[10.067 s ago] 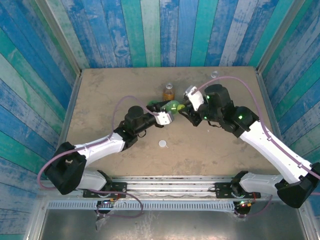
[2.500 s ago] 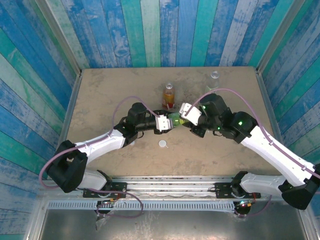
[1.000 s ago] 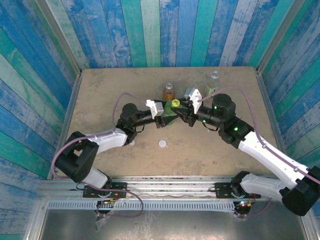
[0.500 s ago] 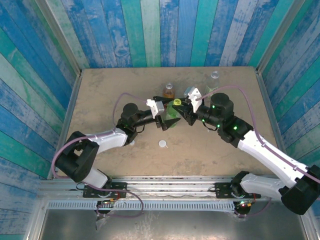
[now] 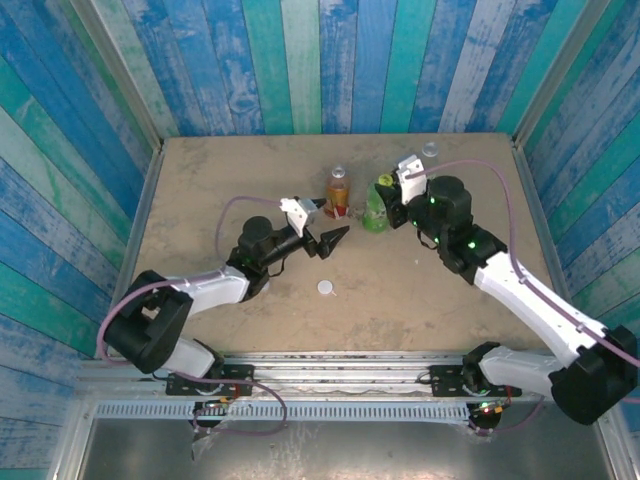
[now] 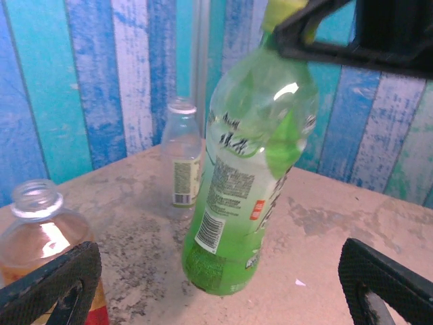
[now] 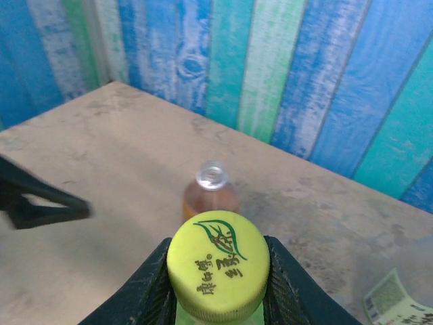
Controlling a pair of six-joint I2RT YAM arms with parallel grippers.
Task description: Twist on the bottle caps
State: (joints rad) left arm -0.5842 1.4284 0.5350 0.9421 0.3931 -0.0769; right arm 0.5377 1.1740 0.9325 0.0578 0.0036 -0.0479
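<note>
Your right gripper (image 5: 386, 196) pinches the yellow-green cap (image 7: 218, 261) on the green bottle (image 6: 247, 183), which leans near the open amber bottle (image 5: 337, 192). Your left gripper (image 5: 322, 223) stands wide, holding nothing. Release now, and the green bottle may topple onto it.

**Striped plank walls around a sandy tabletop**

Weathered vertical wooden planks (image 5: 300, 60), painted in stripes of blue, teal and pale green with the paint rubbed thin, close in the back and both sides. They surround a flat beige tabletop (image 5: 200, 170) mottled with darker, stone-like smudges. Pale metal posts (image 5: 120, 85) stand in the back corners. Along the near edge lies a silver metal rail (image 5: 340, 362), then a dull grey metal panel (image 5: 340, 450). The light is soft and even.
</note>
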